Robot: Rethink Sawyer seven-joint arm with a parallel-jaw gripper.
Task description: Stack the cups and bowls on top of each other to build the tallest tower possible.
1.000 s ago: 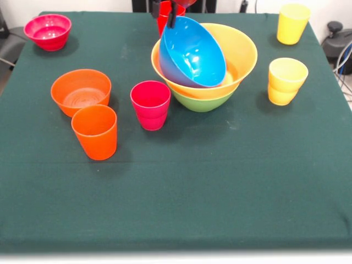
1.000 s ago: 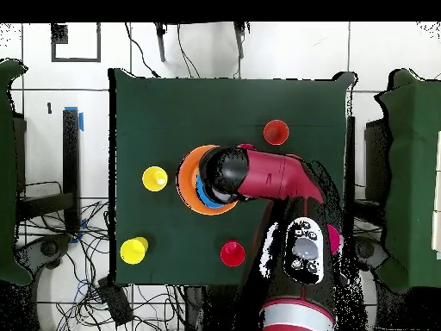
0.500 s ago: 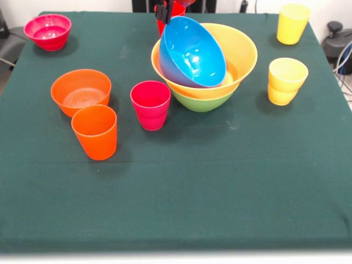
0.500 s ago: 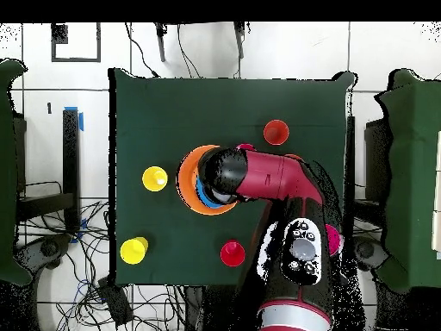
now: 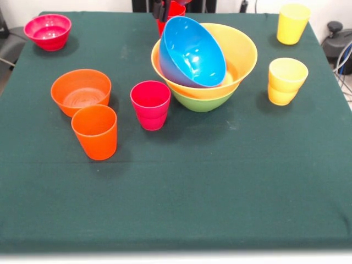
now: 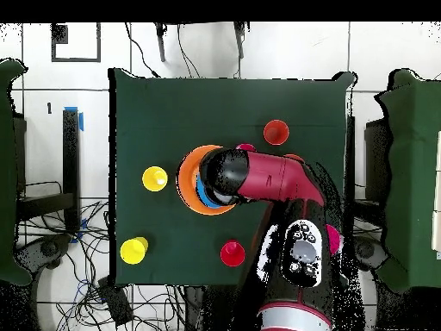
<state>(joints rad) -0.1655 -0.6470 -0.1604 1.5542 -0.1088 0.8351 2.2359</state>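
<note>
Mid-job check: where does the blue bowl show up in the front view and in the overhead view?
Front view: the blue bowl sits tilted inside the yellow bowl, upper centre, opening turned toward the camera.
Overhead view: only a blue sliver shows at the arm's left edge, mid-table; the arm hides the rest.
Shared landmark: the yellow bowl's wide rim around it, looking orange from above.

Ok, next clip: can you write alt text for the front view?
A blue bowl leans tilted inside a big yellow bowl nested in a green bowl on a green table. Loose cups and two small bowls stand around; the gripper shows at the top edge.
</note>
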